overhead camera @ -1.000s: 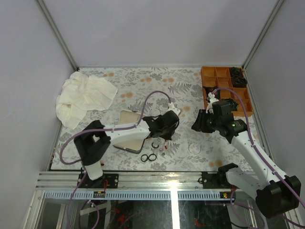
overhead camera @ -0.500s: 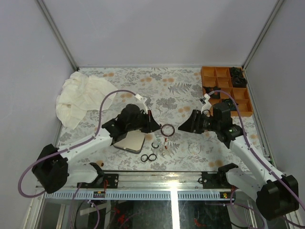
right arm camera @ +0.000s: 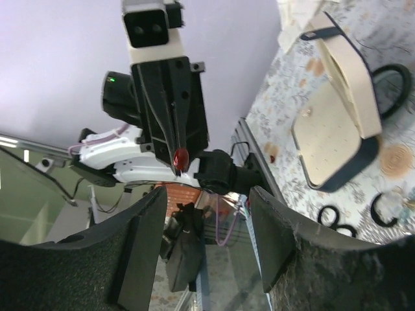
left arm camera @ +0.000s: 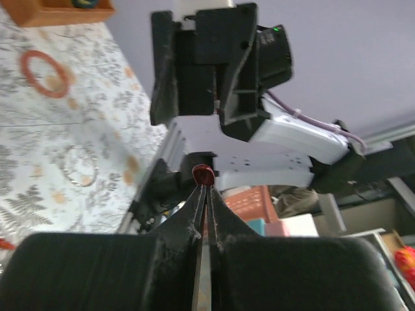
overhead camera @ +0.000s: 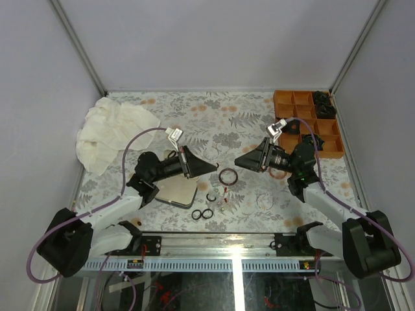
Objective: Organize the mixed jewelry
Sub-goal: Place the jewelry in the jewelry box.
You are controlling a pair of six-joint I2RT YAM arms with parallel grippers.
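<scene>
My left gripper [overhead camera: 213, 167] is held level above the table, pointing right, and is shut on a tiny red earring [left arm camera: 203, 175]. My right gripper [overhead camera: 238, 162] is open and empty, and points left at it from a short gap away. The right wrist view shows the red earring [right arm camera: 181, 156] at the left fingertips, beyond my own open gripper [right arm camera: 209, 201]. Below them on the table lie a reddish-brown bangle [overhead camera: 227, 176], two black rings [overhead camera: 201, 214], a black half ring [overhead camera: 211, 197], a small red piece [overhead camera: 224, 194] and a thin silver hoop [overhead camera: 264, 201].
A navy case with cream lining [overhead camera: 176, 192] lies open under the left arm. An orange divided tray [overhead camera: 308, 123] with black rosettes stands at the back right. A crumpled white cloth [overhead camera: 113, 129] lies at the back left.
The left arm pulled back left from over the jewelry, uncovering the bangle, and raised its gripper level. The right gripper moved left and tilted to face it.
</scene>
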